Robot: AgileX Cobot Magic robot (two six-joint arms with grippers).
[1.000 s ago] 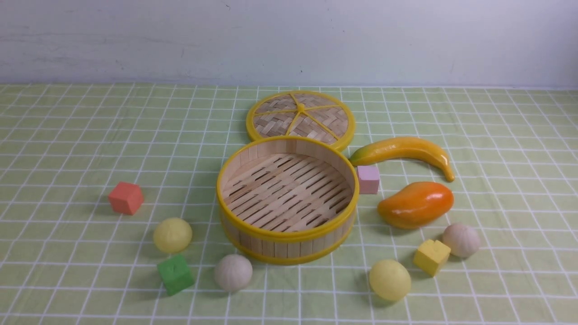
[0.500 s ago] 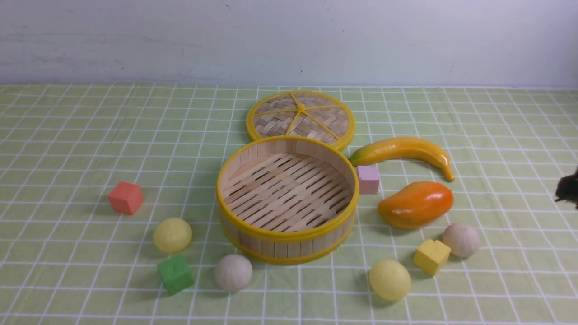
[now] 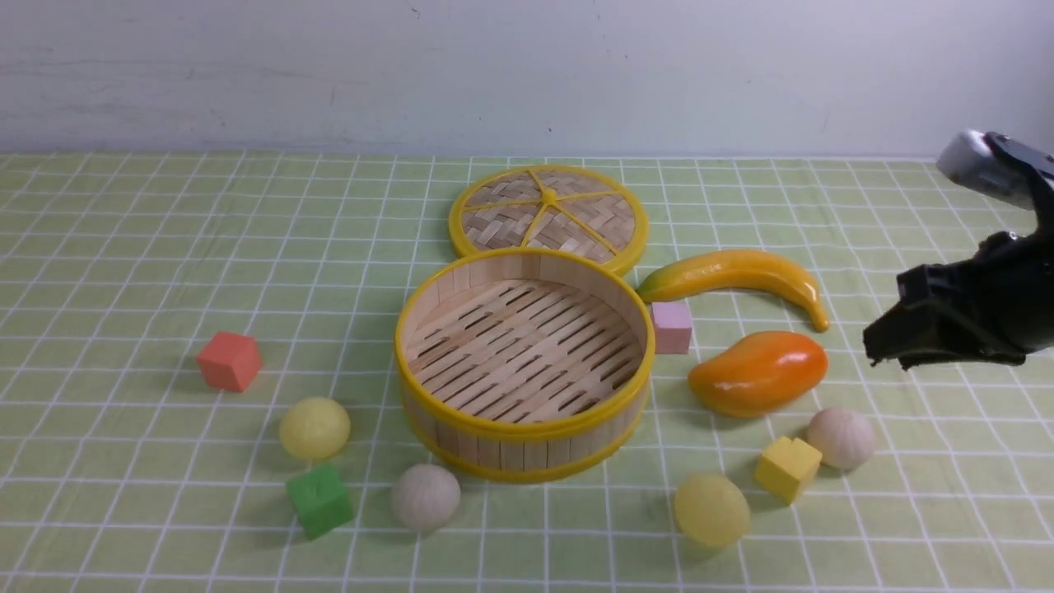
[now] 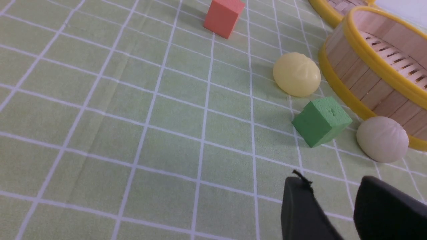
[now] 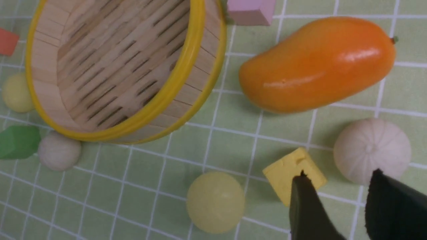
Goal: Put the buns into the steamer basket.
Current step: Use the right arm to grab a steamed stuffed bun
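The steamer basket [image 3: 527,430] stands empty mid-table. Four buns lie on the cloth around it: a pale yellow bun [image 3: 314,428] and an off-white bun [image 3: 425,497] at front left, a pale yellow bun [image 3: 711,510] and an off-white bun [image 3: 841,438] at front right. My right gripper [image 3: 885,350] hangs open and empty above the cloth, right of the mango. In the right wrist view [image 5: 340,180] it is just short of the off-white bun [image 5: 372,150]. My left gripper [image 4: 333,186] is open and empty, near the off-white bun [image 4: 382,139], and out of the front view.
The woven lid [image 3: 547,216] lies behind the basket. A banana [image 3: 741,276], mango [image 3: 757,372] and pink cube [image 3: 672,326] lie to its right. A yellow cube [image 3: 788,468] sits between the two right buns. A green cube [image 3: 319,499] and red cube [image 3: 229,360] lie at left.
My right arm has come into the front view from the right edge and moved left toward the mango. The objects have not moved.
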